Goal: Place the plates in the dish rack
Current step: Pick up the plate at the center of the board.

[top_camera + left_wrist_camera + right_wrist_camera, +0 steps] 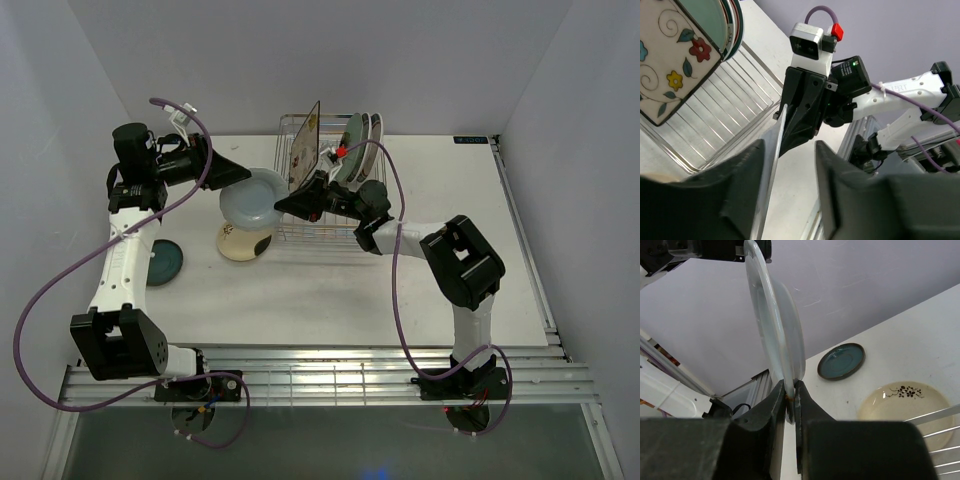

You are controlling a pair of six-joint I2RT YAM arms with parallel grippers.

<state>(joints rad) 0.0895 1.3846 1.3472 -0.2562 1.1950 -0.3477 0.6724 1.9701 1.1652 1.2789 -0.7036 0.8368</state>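
Right hand [790, 388] is clamped tight on the rim of the small blue-grey plate [771, 315]. The fingers are pinched together on its edge, and the plate is up in the air, off the counter [430, 270]. Across from it is the left hand [789, 149], and its fingers are apart. The opposite edge of the plate runs up between them, with clear daylight on one side. Whether the other finger is brushing the rim is hard to call from this angle.

From the top view, the plate hangs between the two hands, just left of the dish rack [290, 235] and above the far edge of the cream plate [243, 243]. The cream plate lies flat on the counter, with a dark sprig pattern on it. The dark teal plate [166, 261] also lies flat, further left beside the left arm.

In the rack, the square floral plate [671, 55] stands on edge and leans at the left. The pale green plate [352, 135] is upright to the right of it. Two white plates [372, 128] with coloured rims are stacked close at the right.
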